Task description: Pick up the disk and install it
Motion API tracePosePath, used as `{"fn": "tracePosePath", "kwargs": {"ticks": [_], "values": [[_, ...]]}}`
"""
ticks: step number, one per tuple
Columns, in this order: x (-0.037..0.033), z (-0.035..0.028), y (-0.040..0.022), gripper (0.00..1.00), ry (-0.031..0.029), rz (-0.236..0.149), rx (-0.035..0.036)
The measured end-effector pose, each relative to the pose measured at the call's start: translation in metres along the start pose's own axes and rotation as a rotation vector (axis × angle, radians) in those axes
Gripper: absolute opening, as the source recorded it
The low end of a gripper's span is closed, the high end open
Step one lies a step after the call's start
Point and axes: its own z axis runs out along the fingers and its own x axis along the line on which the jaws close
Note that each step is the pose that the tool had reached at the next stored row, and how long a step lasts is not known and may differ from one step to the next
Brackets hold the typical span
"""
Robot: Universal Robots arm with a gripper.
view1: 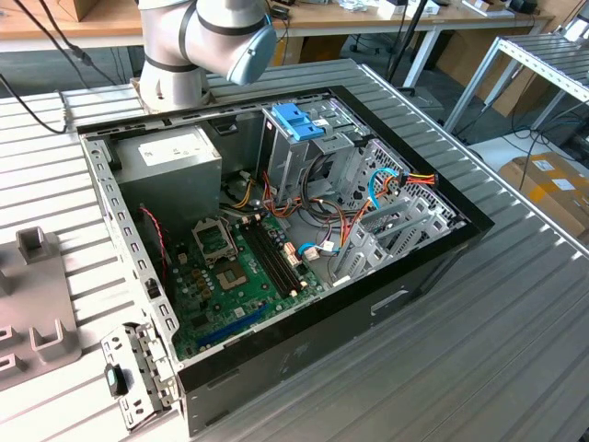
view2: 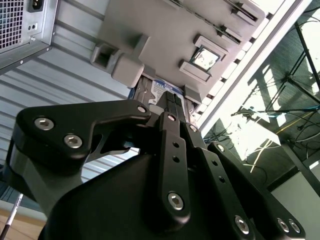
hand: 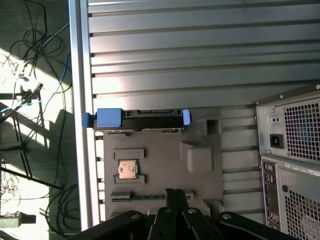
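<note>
The disk is a dark flat drive in a bright blue carrier with a blue end tab. It stands on its edge at the rim of a grey fixture plate, beside the table's edge rail. My gripper hovers over that plate, some way short of the disk, with its two black fingers pressed together and nothing between them. In the second wrist view the gripper points at the disk, whose label peeks out past the fingertips.
An open computer case lies on the ribbed metal table with its motherboard, cables and a grey drive cage carrying a light-blue bracket. The arm's base stands behind it. A processor chip sits in a fixture pocket.
</note>
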Motion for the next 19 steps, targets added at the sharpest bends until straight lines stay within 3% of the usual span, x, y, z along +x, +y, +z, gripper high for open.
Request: {"fn": "tracePosePath", "kwargs": {"ticks": [13, 19], "values": [[0.0111, 0.0000, -0.0001, 0.11, 0.0000, 0.000, 0.0000], [0.0132, 0.0003, 0.0040, 0.11, -0.0001, 0.000, 0.0000]]}}
